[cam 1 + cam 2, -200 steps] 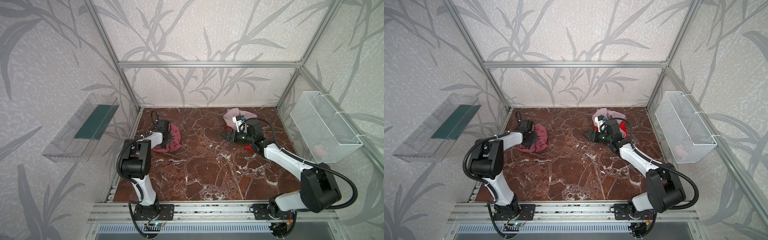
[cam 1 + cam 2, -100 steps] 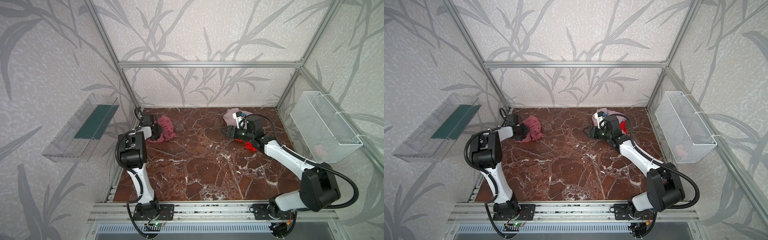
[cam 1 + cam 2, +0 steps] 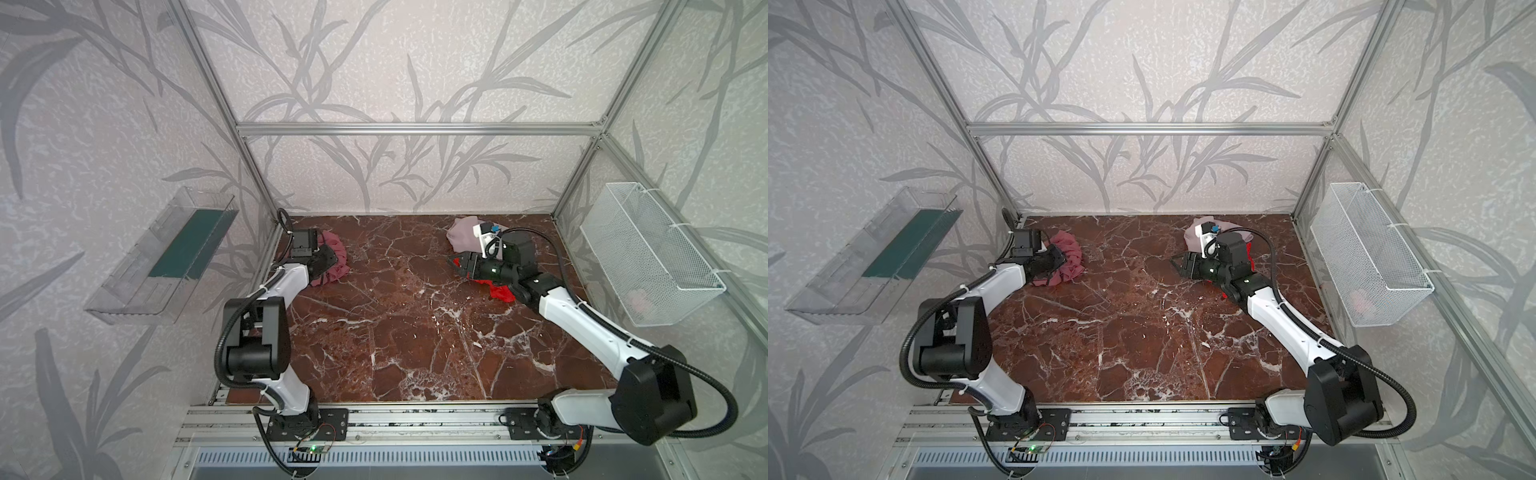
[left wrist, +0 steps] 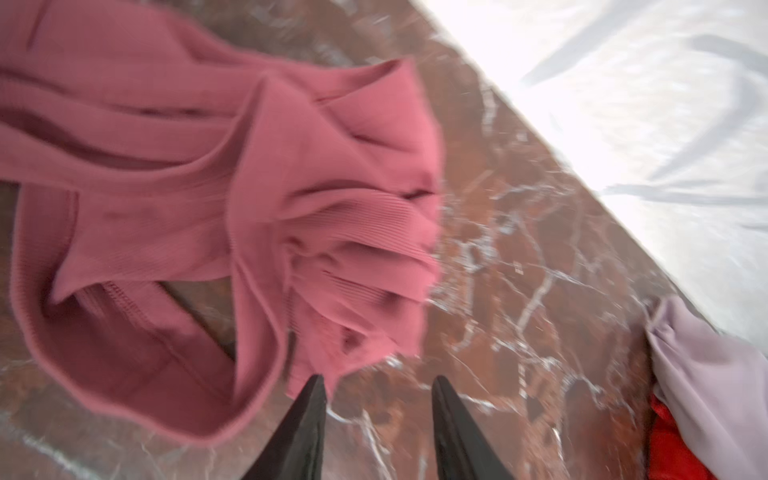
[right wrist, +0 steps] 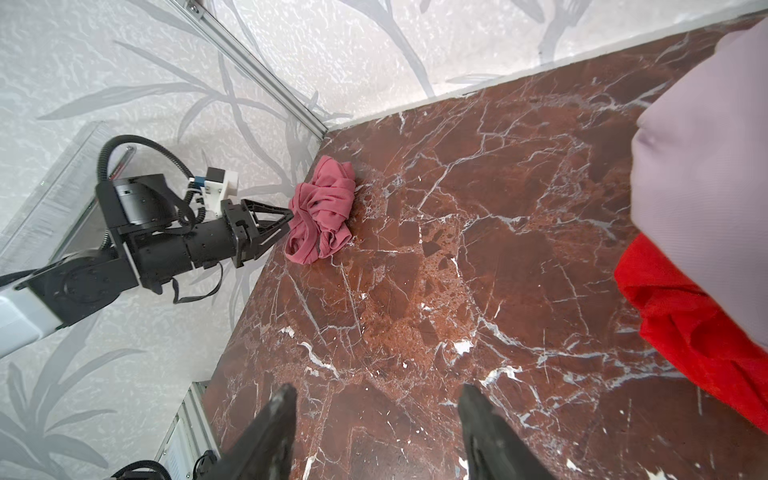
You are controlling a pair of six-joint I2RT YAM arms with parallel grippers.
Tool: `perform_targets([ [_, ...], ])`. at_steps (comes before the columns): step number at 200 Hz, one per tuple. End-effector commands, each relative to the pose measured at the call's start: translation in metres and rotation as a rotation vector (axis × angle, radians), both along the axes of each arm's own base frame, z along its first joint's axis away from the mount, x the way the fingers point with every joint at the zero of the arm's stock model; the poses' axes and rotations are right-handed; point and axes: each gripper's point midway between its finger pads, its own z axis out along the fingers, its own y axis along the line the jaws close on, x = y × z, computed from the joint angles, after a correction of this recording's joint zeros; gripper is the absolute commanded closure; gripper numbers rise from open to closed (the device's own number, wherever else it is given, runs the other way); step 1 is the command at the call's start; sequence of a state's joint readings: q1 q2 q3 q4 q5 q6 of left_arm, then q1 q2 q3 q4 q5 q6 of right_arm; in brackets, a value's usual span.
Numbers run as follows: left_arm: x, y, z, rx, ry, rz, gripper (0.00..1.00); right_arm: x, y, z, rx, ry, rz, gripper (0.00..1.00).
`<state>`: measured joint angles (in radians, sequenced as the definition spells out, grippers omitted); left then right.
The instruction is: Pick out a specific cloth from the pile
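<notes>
The cloth [image 3: 333,257] lies crumpled on the surface [image 3: 395,332] near the far left corner, well apart from the pile [image 3: 462,233], so separation is judged complete. The left tool [image 4: 377,380] stands part open just beside it, gripping nothing. The right tool [image 5: 377,390], open and empty, hangs beside the pile, clear of the work.

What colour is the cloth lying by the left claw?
The cloth is dusty rose, finely ribbed; it shows best in the left wrist view.

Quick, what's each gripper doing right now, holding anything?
Left gripper: open, empty, tips next to the dusty rose cloth.
Right gripper: open, empty, over the marble floor.
</notes>
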<state>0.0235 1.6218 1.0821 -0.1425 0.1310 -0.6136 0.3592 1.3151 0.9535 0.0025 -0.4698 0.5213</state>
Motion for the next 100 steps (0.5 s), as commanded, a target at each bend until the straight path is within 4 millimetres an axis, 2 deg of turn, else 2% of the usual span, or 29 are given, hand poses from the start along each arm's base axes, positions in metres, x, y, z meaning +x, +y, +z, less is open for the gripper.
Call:
perform_targets([
  [1,-0.024,-0.001,0.009,0.099,0.025,-0.001,0.51,-0.006,-0.015,0.006,-0.015,-0.036,-0.03,0.37],
  [24,-0.038,-0.009,0.025,0.128,-0.002,-0.02,0.47,-0.01,-0.018,0.009,-0.014,-0.049,-0.024,0.37],
  [71,-0.063,-0.018,0.046,0.216,-0.017,-0.06,0.46,-0.011,-0.024,0.008,-0.017,-0.065,-0.04,0.37],
  [100,-0.075,-0.022,0.064,0.256,-0.1,-0.101,0.46,-0.008,-0.04,0.009,-0.051,-0.088,-0.091,0.37],
])
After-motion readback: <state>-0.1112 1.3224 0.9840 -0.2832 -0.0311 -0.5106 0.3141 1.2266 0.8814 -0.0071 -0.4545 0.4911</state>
